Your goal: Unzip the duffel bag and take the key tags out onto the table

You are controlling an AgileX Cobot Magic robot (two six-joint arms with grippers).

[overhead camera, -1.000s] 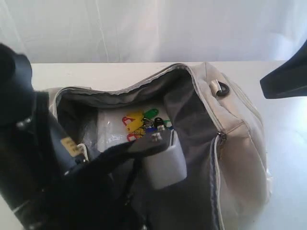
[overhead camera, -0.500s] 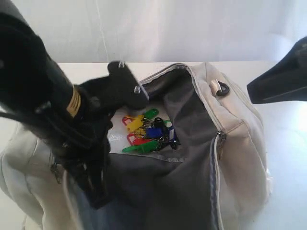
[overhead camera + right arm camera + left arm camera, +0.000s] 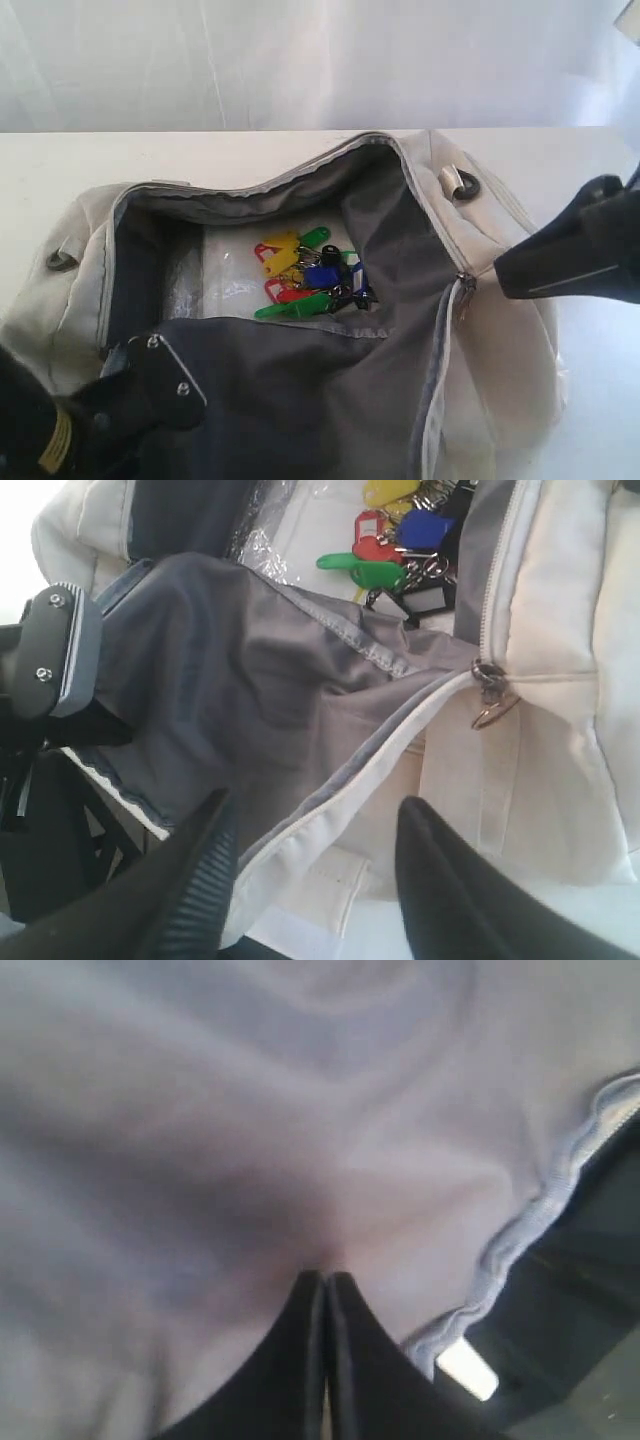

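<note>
Nearest us in the exterior view, at about 7 o'clock, the left gripper (image 3: 170, 375) sits low at the near edge of the bag (image 3: 490, 250). Its wrist view shows it (image 3: 325, 1278) with its fingers pressed flat together, tips against the grey lining (image 3: 200, 1110); we cannot tell whether a fold is caught between them. Beyond the slack near flap of lining (image 3: 300, 390), the tags (image 3: 310, 275) lie in a loose bunch on the pale floor of the open bag, at about 2 o'clock from that gripper. The longest green tag runs roughly 8 to 2 o'clock. The right gripper (image 3: 510, 272) hovers over the bag's right wall with the tags at its 9 o'clock. In its wrist view its fingers (image 3: 200, 880) stand well apart and hold nothing, above the zip edge, with the tags (image 3: 395, 540) ahead of them. We judge the two arms about equally near, but the right one is open and faces the bunch, so it looks better placed to reach in over the rim. Farthest off, the table (image 3: 150, 155) lies bare behind the bag.
</note>
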